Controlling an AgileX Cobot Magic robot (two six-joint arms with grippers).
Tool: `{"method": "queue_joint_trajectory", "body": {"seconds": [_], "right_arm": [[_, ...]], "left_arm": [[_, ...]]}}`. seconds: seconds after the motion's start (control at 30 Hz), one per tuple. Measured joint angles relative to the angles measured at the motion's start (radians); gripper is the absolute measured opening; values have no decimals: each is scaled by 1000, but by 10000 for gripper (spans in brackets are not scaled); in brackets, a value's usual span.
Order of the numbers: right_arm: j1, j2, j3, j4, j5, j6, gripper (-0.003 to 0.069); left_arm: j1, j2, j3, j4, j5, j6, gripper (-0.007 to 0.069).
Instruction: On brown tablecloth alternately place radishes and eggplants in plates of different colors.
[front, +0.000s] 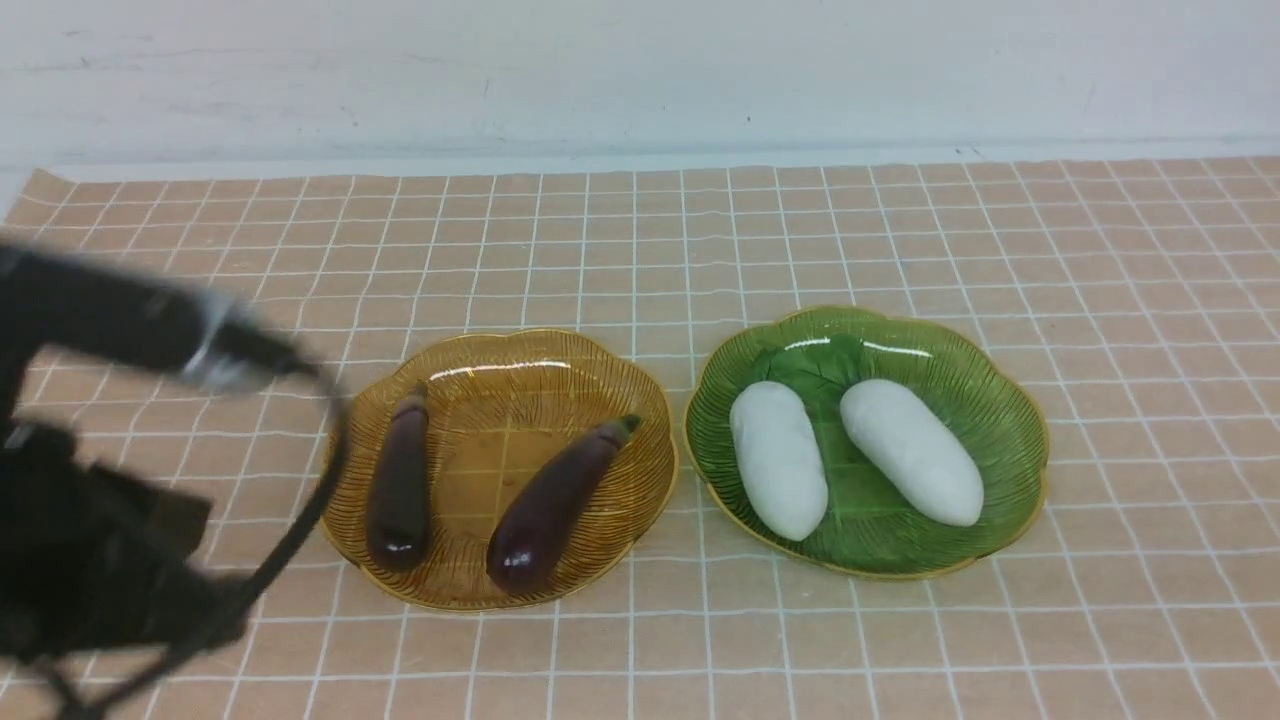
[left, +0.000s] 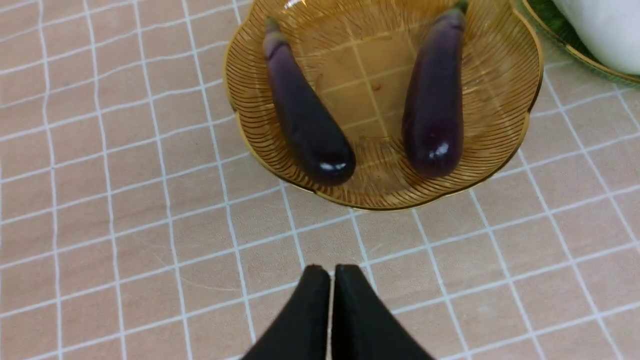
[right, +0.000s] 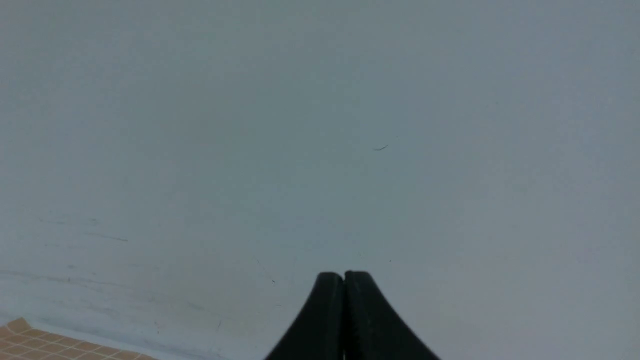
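On the brown tablecloth (front: 640, 240) stand two plates side by side. The amber plate (front: 500, 440) holds both dark purple eggplants (front: 400, 480) (front: 560, 500). The green plate (front: 990, 400) to its right holds both white radishes (front: 778, 460) (front: 910, 450). My left gripper (left: 332, 270) is shut and empty, over the cloth just short of the amber plate (left: 370, 75) and its two eggplants (left: 305, 115) (left: 435, 100). My right gripper (right: 344, 275) is shut and empty, facing the pale wall, and is outside the front view.
My left arm (front: 120, 320) shows blurred at the left edge of the front view. A pale wall runs along the cloth's far edge. One radish (left: 610, 30) and the green plate's rim (left: 550, 25) show in the left wrist view. A cloth corner (right: 30, 340) shows in the right wrist view.
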Motion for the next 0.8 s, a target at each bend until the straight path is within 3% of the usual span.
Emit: {"method": "queue_joint_trajectory", "body": {"seconds": [0.2, 0.37, 0.8], "right_arm": [[0, 0, 0, -62, -2, 2, -15], [0, 0, 0, -86, -3, 12, -15], [0, 0, 0, -87, -1, 14, -15]], "left_arm": [[0, -286, 185, 43, -133, -17, -3], [0, -457, 222, 50, -142, -17, -3], [0, -517, 224, 56, -147, -16, -3]]}}
